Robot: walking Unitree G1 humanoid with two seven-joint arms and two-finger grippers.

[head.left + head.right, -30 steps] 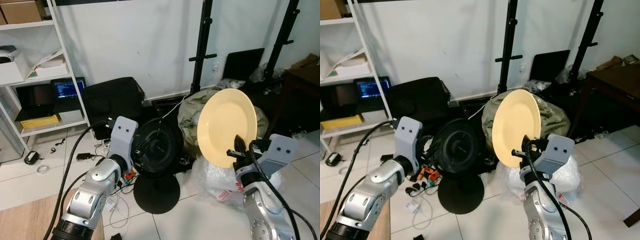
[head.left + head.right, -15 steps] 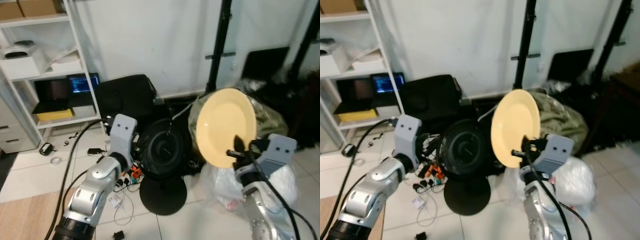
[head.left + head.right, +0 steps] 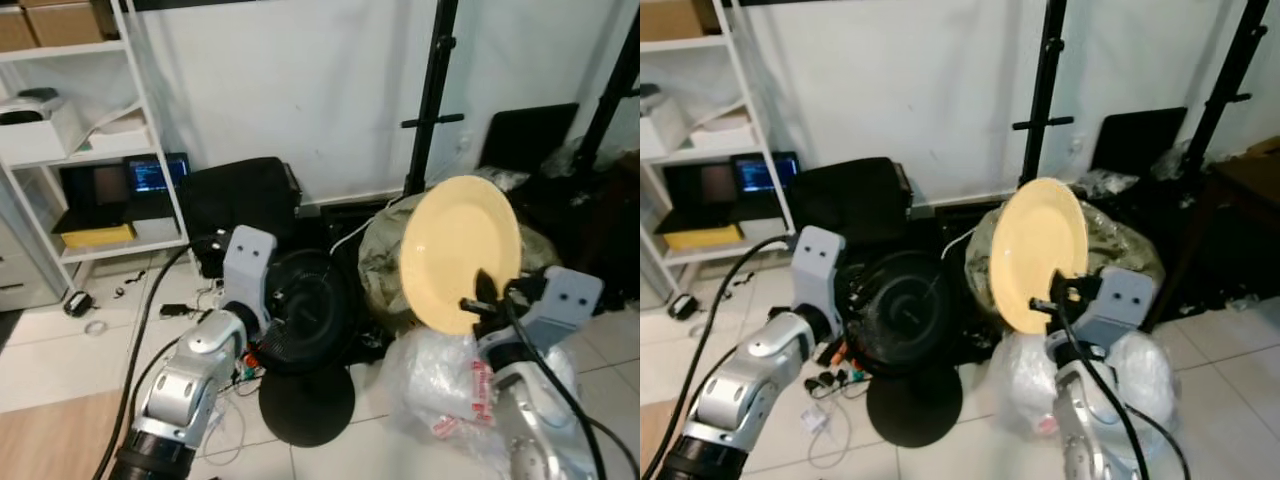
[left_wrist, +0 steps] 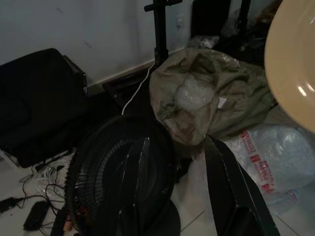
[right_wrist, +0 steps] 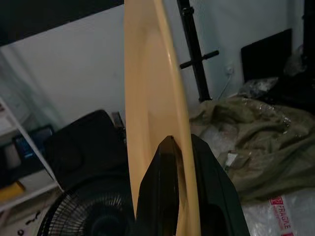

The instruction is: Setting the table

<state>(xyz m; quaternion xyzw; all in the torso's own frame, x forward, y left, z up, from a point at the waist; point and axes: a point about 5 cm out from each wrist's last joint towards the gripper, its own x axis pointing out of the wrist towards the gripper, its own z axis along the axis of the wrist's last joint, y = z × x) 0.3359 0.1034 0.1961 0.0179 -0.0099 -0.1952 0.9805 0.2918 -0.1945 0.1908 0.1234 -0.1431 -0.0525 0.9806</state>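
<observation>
Yellow plate [image 3: 458, 250] carried upright, high over the tiled floor [image 3: 60, 350], lower rim pinched between right claw [image 5: 179, 147] fingers, likely for carrying toward a table. Left claw [image 4: 172, 167] spread wide, empty, above black fan [image 3: 305, 318].

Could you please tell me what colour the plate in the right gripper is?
The plate is plain pale yellow, seen best in the left eye view.
</observation>
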